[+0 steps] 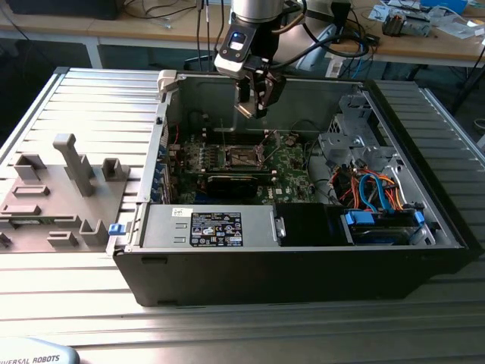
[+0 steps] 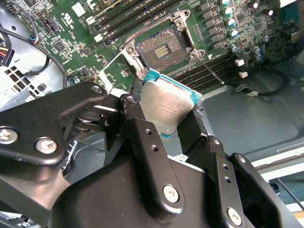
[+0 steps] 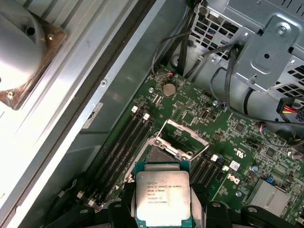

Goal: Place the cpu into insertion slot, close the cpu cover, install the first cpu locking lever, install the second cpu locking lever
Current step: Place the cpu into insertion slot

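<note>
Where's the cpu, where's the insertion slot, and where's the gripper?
the cpu (image 2: 168, 107): second wrist view, middle of its silvery-grey face.
the insertion slot (image 2: 161, 50): second wrist view, its dark square centre.
the gripper (image 1: 258, 106): exterior view, midway between its fingertips.

The cpu (image 2: 168, 107) is shining silvery-grey and is showing a blue-green edge. The jaws are looking black. The board (image 3: 190, 114) is showing green with silvery bits. On the board, the insertion slot (image 2: 161, 50) is looking dark with a silvery rim. Beside the board, cables (image 1: 371, 186) are glowing blue and orange. The counter (image 1: 227, 326) is showing silver-grey stripes.
</note>
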`<state>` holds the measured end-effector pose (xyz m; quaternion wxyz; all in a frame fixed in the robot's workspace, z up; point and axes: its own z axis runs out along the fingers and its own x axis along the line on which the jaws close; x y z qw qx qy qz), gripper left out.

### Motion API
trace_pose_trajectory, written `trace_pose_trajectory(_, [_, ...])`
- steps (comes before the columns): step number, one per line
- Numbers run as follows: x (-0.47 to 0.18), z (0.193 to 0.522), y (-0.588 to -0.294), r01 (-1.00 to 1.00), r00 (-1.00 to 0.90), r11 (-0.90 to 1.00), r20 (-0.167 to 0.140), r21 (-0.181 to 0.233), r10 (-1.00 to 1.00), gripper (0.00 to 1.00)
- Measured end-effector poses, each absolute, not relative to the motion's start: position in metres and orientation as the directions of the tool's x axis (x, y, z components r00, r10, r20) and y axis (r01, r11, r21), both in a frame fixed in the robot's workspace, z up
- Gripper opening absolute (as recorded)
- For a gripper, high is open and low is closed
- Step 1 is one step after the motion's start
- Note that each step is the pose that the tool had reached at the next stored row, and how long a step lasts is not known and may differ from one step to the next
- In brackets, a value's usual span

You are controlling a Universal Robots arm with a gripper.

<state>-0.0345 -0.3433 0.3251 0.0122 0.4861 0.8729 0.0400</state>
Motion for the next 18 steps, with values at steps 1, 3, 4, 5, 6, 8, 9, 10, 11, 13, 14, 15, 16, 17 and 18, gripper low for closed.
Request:
trace_pose_trajectory(1, [-0.0345,0.3251,-0.3432,0.848,-0.527,0.524,0.017,0.082,0.850,0.54])
trace_pose_trajectory(3, [-0.0345,0.3251,-0.3433,0.849,-0.525,0.522,0.017,0.082,0.851,0.54])
trace_pose_trajectory(4, [-0.0345,0.3251,-0.3433,0.849,-0.524,0.521,0.018,0.082,0.851,0.54])
trace_pose_trajectory(5, [-0.0345,0.3251,-0.3433,0.850,-0.524,0.521,0.017,0.082,0.852,0.54])
trace_pose_trajectory(6, [-0.0345,0.3251,-0.3433,0.850,-0.523,0.520,0.018,0.082,0.852,0.54])
trace_pose_trajectory(8, [-0.0345,0.3251,-0.3433,0.851,-0.522,0.519,0.017,0.082,0.853,0.54])
trace_pose_trajectory(9, [-0.0345,0.3251,-0.3433,0.851,-0.521,0.518,0.017,0.082,0.853,0.54])
trace_pose_trajectory(10, [-0.0345,0.3251,-0.3432,0.852,-0.521,0.518,0.017,0.082,0.854,0.54])
trace_pose_trajectory(11, [-0.0345,0.3250,-0.3433,0.852,-0.520,0.517,0.018,0.082,0.854,0.54])
trace_pose_trajectory(13, [-0.0345,0.3250,-0.3433,0.853,-0.518,0.516,0.018,0.082,0.855,0.54])
trace_pose_trajectory(14, [-0.0345,0.3250,-0.3433,0.853,-0.518,0.515,0.017,0.082,0.855,0.54])
trace_pose_trajectory(15, [-0.0345,0.3250,-0.3433,0.854,-0.517,0.514,0.018,0.082,0.856,0.54])
trace_pose_trajectory(16, [-0.0345,0.3250,-0.3433,0.854,-0.517,0.514,0.018,0.082,0.856,0.54])
trace_pose_trajectory(17, [-0.0345,0.3250,-0.3433,0.854,-0.516,0.513,0.017,0.082,0.856,0.54])
trace_pose_trajectory(18, [-0.0345,0.3250,-0.3433,0.855,-0.516,0.513,0.017,0.082,0.857,0.54])
